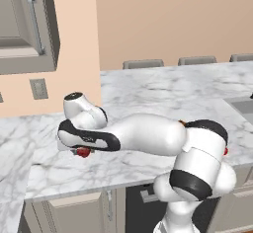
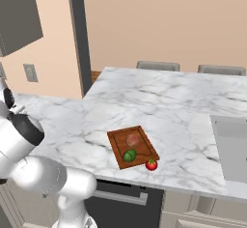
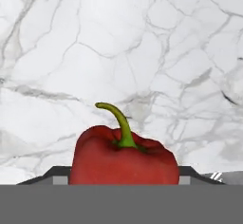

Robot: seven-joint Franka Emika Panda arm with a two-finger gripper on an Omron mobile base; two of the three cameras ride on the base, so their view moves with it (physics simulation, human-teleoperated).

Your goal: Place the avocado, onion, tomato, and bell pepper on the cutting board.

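Looking along the gripper [image 3: 124, 180], I find the bell pepper [image 3: 124, 159] between its fingertips, stem up, though I cannot tell whether they have clamped it.

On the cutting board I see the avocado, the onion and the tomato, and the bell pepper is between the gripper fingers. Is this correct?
Not quite. The right base view shows the tomato on the marble counter beside the cutting board, not on it. The avocado and onion are on it; the bell pepper is at the gripper.
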